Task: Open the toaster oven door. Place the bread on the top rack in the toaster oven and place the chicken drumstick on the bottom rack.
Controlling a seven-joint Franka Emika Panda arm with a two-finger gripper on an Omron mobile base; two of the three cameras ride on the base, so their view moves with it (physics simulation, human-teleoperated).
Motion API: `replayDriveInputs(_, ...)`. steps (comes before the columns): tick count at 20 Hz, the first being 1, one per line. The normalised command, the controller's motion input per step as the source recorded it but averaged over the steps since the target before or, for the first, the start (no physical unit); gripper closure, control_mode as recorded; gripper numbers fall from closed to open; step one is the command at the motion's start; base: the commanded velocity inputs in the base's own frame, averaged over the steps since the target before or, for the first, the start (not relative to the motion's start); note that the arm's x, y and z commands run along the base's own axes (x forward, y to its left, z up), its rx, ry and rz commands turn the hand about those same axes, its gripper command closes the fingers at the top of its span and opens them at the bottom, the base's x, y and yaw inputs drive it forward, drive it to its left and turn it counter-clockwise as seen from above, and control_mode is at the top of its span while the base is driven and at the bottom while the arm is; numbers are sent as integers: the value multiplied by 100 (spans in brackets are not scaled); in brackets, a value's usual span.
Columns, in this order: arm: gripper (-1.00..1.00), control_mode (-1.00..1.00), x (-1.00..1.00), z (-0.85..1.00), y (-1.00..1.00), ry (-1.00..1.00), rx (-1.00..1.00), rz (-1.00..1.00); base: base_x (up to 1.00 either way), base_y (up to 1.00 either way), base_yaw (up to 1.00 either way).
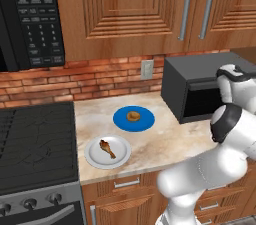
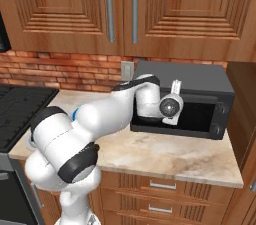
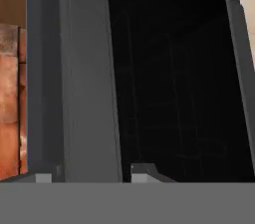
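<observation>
step: door opening is in hand, judging by the hand pressed up to the toaster oven front; food untouched.
left base view: toaster oven (image 1: 192, 89) at right centre against the brick wall, front partly behind the white arm. bread (image 1: 133, 116) on blue plate (image 1: 120, 121), mid-frame. chicken drumstick (image 1: 106, 148) on white plate (image 1: 95, 158), lower left of centre. microwave (image 1: 30, 16) upper left.
right base view: arm reaches from lower left to the toaster oven door (image 2: 200, 115), hand close against its upper left part; plates hidden behind the arm.
hand view: rolled; dark door window right of centre, grey frame left, brick at far left edge. gripper (image 3: 89, 175) tips at bottom edge.
fingers: partly apart, straddling a grey strip of the door edge; real grip or not, cannot tell.
next: likely pull the top edge out and down, then fetch the bread.
view gap: left base view gives both foods; hand view gives the fingertips.
</observation>
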Motion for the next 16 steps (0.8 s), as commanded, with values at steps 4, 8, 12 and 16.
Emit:
replayDriveInputs(4, 100, -100, 0, -81, 7, 43, 0, 0, 0, 0, 0)
replayDriveInputs(8, 100, -100, 0, -84, 11, 40, 0, 0, 0, 0, 0)
replayDriveInputs(12, 100, -100, -2, -94, 22, 26, 0, 0, 0, 0, 0)
replayDriveInputs(16, 100, -100, -4, -94, 24, 23, 0, 0, 0, 0, 0)
